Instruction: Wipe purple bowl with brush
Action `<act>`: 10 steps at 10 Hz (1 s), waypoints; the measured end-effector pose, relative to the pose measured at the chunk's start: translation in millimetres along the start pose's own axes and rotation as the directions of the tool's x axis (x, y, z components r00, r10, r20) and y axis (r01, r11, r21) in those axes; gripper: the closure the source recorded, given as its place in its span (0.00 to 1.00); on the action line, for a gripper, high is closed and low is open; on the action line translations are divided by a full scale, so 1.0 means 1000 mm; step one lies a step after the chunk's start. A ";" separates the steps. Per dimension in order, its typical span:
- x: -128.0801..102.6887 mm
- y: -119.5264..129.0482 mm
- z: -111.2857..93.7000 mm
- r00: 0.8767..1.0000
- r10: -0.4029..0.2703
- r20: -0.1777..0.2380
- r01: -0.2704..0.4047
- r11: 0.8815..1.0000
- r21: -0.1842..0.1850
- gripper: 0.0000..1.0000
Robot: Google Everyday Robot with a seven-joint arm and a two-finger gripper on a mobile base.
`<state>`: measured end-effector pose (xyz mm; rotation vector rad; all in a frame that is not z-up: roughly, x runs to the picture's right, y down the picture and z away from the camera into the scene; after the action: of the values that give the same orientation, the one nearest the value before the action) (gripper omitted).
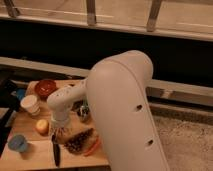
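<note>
The brush (56, 152), a slim black stick, lies on the wooden table (30, 160) near its front edge. My gripper (60, 134) hangs from the white wrist (62, 106) and points down just above the brush's far end. Its jaws look open and nothing is held between them. The purple bowl is out of view, perhaps hidden behind my large white arm (125, 110), which covers the right half of the table.
A reddish-orange bowl (46, 87) stands at the back left, with a white cup (30, 104) in front of it. A yellowish fruit (42, 126) and a small blue dish (19, 144) lie left of the gripper. A dark brown rough lump (80, 141) and an orange carrot (93, 147) lie to its right.
</note>
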<state>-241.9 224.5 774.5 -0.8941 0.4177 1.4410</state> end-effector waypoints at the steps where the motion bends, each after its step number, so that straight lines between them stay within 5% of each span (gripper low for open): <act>1: 0.002 0.003 0.000 1.000 -0.012 0.001 0.012 1.000 0.008 0.35; 6: 0.001 0.003 0.003 1.000 -0.012 -0.006 0.012 1.000 0.002 0.35; 10: 0.002 0.009 0.033 0.998 -0.025 -0.055 0.023 0.999 -0.040 0.35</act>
<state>-258.7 249.5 790.9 -0.9700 0.4200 1.4092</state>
